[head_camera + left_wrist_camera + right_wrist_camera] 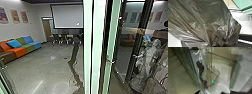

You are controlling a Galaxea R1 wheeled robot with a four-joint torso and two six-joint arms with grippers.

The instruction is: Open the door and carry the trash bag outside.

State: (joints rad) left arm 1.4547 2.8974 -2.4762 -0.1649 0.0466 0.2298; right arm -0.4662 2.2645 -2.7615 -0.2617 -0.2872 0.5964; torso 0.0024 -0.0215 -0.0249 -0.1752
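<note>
Trash bag (206,18): it's hanging close up at the left wrist, dark film stretching broadly, folds converging into a tight bunch.
Left gripper: I'm reading this as a grip on the bag, narrow on that bunch.
Right gripper: I'm not able to tell whether it's wide or narrow; nothing is showing as carried there.
Door frame (87,50): pale green uprights are standing between twelve and one o'clock, with a metal handle (110,61) glinting at one. I'm judging that I'm right at the doorway, but I'm not able to say how far the door is opening.
Statue (153,51): pale, looming at two o'clock among the glass and its reflections.
Tinted glass (186,65): it's slanting past the right wrist, a tiled floor (181,83) lying beside it.
Room: coloured sofa (20,52) sitting at ten o'clock, projection screen (67,16) hanging towards eleven.
Done: bag pick-up, as I'm judging it.
Left: I'm seeing indoor furniture and no yard, so getting the bag outside is looking unfinished, and the door's share is remaining uncertain.
</note>
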